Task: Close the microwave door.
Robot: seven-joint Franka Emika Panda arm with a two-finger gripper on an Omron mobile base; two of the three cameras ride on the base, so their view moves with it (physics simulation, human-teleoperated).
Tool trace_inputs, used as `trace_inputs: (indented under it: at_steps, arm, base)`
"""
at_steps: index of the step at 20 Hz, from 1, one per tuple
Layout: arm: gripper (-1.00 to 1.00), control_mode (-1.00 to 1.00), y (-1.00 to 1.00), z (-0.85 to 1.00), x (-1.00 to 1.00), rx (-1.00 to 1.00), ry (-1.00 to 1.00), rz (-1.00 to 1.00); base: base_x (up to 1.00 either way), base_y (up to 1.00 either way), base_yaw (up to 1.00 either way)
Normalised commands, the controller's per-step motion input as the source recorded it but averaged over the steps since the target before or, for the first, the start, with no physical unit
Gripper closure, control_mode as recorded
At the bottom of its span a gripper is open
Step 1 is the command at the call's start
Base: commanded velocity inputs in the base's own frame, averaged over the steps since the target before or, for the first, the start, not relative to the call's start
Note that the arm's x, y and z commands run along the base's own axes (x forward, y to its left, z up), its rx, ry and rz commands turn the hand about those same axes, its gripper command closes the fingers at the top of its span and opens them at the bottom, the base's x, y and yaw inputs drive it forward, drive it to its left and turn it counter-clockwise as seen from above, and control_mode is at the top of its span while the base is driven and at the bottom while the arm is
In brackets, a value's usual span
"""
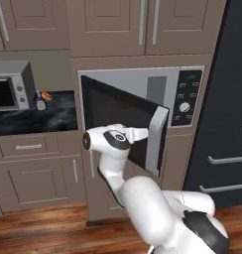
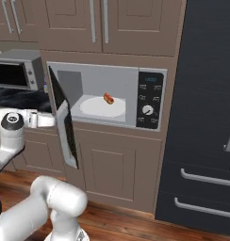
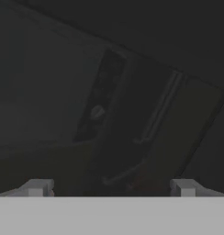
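Standing partly open, the microwave door [image 1: 125,124] is hinged on its left edge and swung out toward me at a wide angle; its dark glass faces the left base view and its grey free edge sits beside the control panel [image 1: 186,96]. From the right base view I see the door [image 2: 64,123] nearly edge-on, leaving the cavity exposed. The microwave [image 2: 107,94] is built into the brown cabinetry, with a white round plate [image 2: 102,107] inside and a small reddish food item [image 2: 108,98] on it. The black panel on its right carries a knob [image 2: 147,110] and buttons.

My gripper [image 1: 143,133] is at the outer face of the door, near its free edge. In the hand view the two fingers [image 3: 38,187] are set wide apart with nothing between them; I log them as open and empty. Beyond them I see the control panel and fridge handles dimly through the dark glass. I cannot tell whether the fingers touch the door.

Left of the microwave, a dark tabletop [image 1: 33,116] carries a smaller silver oven [image 1: 13,87] and a small bottle [image 1: 40,101]. A dark fridge [image 2: 206,117] stands to the right.
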Motion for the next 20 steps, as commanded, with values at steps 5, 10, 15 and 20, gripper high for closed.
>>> trace_inputs:
  at_steps: [5, 10, 15, 20]
  arm:
    - [-1.0, -1.0, -0.69, -0.12, 0.99, 0.0, 0.0, 0.24]
    - [-1.0, -1.0, -0.76, -0.05, 1.0, 0.0, 0.01, 0.16]
    - [-1.0, -1.0, -0.45, 0.0, 0.91, 0.0, 0.03, 0.18]
    - [-1.0, -1.0, -0.28, 0.0, 0.8, 0.0, 0.01, 0.19]
  base:
    - [0.0, 0.0, 0.0]
    - [0.0, 0.0, 0.0]
    - [0.0, 0.0, 0.0]
    - [0.0, 0.0, 0.0]
